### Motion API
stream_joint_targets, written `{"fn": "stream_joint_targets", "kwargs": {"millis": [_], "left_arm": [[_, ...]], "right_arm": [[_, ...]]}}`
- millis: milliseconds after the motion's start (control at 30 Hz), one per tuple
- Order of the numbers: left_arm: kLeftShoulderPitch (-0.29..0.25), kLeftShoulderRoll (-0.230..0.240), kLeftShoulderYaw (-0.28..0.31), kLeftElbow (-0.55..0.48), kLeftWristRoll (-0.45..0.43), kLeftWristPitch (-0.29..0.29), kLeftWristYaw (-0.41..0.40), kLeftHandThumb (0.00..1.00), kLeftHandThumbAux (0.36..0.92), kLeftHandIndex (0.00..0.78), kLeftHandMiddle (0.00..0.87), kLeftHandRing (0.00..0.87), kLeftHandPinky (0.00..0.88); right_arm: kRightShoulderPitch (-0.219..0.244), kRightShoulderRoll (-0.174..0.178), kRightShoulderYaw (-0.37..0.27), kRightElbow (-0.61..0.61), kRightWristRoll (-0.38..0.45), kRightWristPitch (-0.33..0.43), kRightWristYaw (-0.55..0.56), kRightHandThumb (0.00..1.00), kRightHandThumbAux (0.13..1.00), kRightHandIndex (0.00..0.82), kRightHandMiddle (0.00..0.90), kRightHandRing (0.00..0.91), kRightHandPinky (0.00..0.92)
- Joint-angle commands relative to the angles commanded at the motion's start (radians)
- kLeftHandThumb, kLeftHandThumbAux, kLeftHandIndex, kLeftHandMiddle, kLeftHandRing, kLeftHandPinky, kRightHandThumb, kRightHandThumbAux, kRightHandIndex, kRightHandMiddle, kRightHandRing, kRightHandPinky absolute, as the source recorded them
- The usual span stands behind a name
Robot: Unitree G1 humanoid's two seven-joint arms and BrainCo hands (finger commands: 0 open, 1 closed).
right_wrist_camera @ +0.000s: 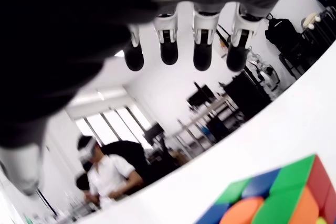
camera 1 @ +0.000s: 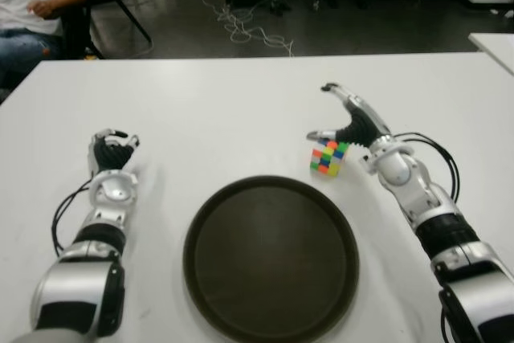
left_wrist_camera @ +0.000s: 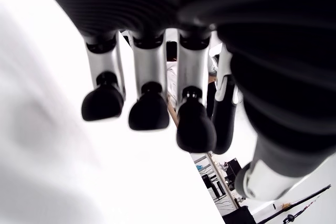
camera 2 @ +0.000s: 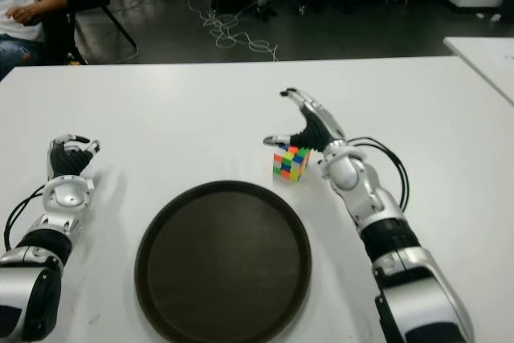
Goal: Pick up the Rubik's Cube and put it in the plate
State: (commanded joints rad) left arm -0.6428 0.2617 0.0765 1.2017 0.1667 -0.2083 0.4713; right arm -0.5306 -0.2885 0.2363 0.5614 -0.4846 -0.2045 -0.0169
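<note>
The Rubik's Cube (camera 1: 327, 157) stands on the white table just beyond the far right rim of the round dark plate (camera 1: 271, 257). My right hand (camera 1: 347, 120) hovers over the cube's far side, fingers spread and holding nothing. In the right wrist view the fingertips (right_wrist_camera: 202, 59) hang apart from the cube (right_wrist_camera: 273, 198), which shows below them. My left hand (camera 1: 112, 153) shows at the left of the plate, fingers curled with nothing in them.
The white table (camera 1: 233, 110) stretches wide around the plate. A seated person (camera 1: 32, 6) is at the far left beyond the table's back edge. Cables (camera 1: 241, 26) lie on the floor behind. Another table's corner (camera 1: 494, 44) shows at far right.
</note>
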Motion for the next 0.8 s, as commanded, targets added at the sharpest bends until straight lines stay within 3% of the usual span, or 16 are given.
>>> {"fn": "stream_joint_targets", "kwargs": {"millis": [333, 800], "left_arm": [[0.003, 0.000, 0.001, 0.001, -0.002, -0.008, -0.005, 0.712, 0.701, 0.442, 0.807, 0.808, 0.798], [0.003, 0.001, 0.002, -0.001, -0.002, -0.006, -0.005, 0.712, 0.701, 0.443, 0.820, 0.817, 0.805]], "right_arm": [[0.013, 0.005, 0.019, -0.066, -0.008, 0.076, 0.040, 0.000, 0.592, 0.075, 0.096, 0.143, 0.162], [0.014, 0.004, 0.042, -0.085, -0.024, 0.172, 0.074, 0.000, 0.590, 0.061, 0.084, 0.119, 0.071]]}}
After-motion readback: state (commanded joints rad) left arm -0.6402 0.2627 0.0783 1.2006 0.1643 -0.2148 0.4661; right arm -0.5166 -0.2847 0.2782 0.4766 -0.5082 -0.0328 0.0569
